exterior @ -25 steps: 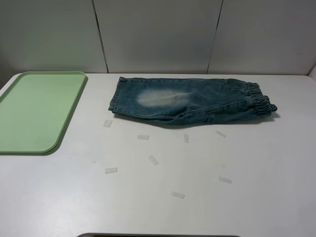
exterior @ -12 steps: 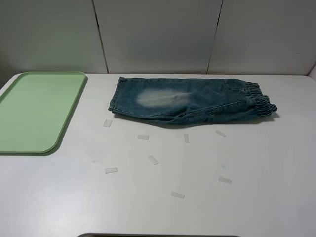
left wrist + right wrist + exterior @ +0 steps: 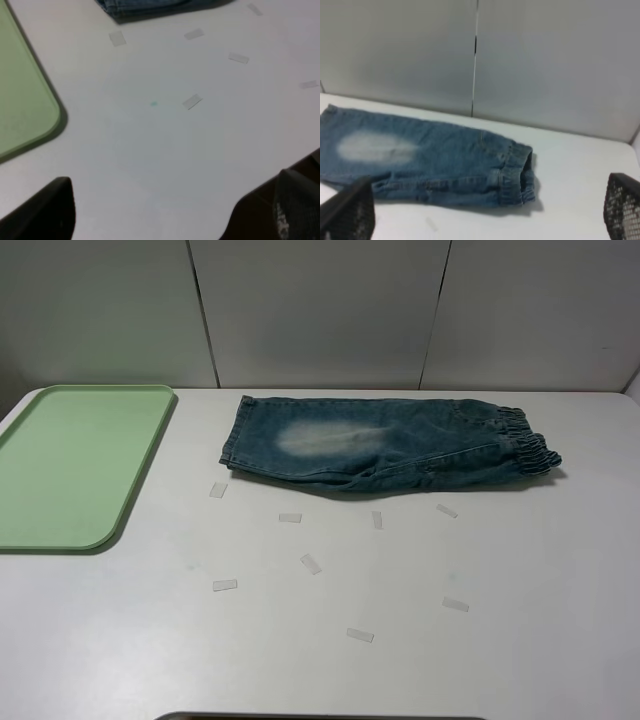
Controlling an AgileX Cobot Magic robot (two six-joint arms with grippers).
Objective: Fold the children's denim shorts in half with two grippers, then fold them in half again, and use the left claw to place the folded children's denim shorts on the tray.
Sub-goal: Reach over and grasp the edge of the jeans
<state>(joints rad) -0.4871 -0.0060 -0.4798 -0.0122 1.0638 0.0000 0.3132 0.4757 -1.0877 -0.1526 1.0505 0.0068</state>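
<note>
Right tool (image 3: 485, 209): wrist view only

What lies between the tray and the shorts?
Nothing but bare table between tray and shorts, seen in the exterior high view; tape strips lie nearer the camera.

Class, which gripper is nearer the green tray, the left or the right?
Left. The left gripper hovers over the table just beside the tray, near its rounded corner. The right gripper faces the denim shorts, with no tray in its wrist view.
</note>
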